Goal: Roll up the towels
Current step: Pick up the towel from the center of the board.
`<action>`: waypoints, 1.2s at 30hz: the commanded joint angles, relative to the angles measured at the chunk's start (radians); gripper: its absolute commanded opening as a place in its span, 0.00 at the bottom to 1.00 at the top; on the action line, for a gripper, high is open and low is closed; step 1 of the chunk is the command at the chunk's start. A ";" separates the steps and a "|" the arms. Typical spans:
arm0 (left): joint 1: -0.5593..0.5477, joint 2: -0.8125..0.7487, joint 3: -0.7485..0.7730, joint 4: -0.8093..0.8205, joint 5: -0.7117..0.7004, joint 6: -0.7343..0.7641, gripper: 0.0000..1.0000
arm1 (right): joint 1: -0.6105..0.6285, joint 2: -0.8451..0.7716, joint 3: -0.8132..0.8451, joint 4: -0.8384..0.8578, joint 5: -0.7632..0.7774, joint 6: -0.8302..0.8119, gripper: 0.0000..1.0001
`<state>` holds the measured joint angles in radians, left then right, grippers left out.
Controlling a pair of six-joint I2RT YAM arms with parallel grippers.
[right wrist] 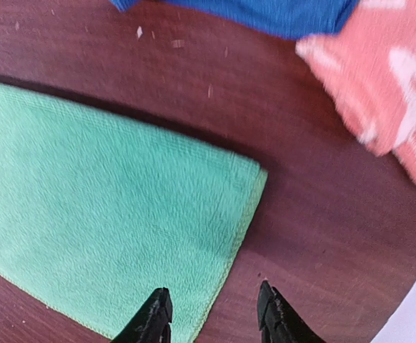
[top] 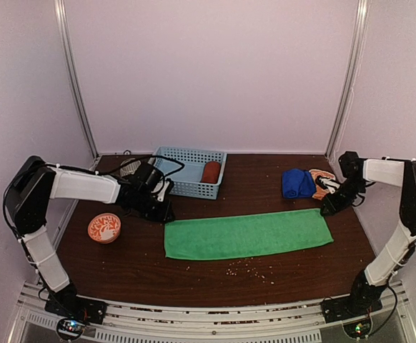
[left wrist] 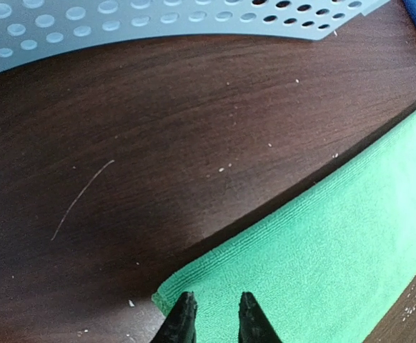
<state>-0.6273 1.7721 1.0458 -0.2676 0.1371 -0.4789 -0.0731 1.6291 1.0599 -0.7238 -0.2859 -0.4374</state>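
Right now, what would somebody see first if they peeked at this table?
The long bright green towel, spread flat across the middle of the dark table, grabs the eye first, with the left gripper at one end and the right gripper at the other. Behind it sit a light blue basket with a rust-red roll inside, and a blue towel beside an orange patterned towel on the right.

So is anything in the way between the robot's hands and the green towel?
No, nothing visible. The left gripper hangs right over one end of the green towel, and the right gripper over the other end, both open. The blue towel and the basket lie farther back.
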 commanded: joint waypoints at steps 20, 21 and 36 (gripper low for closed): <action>0.007 -0.051 -0.053 0.068 0.048 0.024 0.23 | -0.019 0.144 -0.042 0.013 0.005 0.065 0.41; 0.007 -0.050 -0.051 0.068 0.048 0.023 0.23 | -0.019 0.150 -0.043 0.014 -0.007 0.066 0.40; 0.006 -0.029 -0.032 0.059 0.032 0.028 0.23 | -0.008 0.193 -0.044 0.010 -0.113 0.050 0.31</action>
<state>-0.6273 1.7443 0.9989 -0.2329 0.1741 -0.4618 -0.0990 1.7527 1.0420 -0.7322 -0.3138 -0.3927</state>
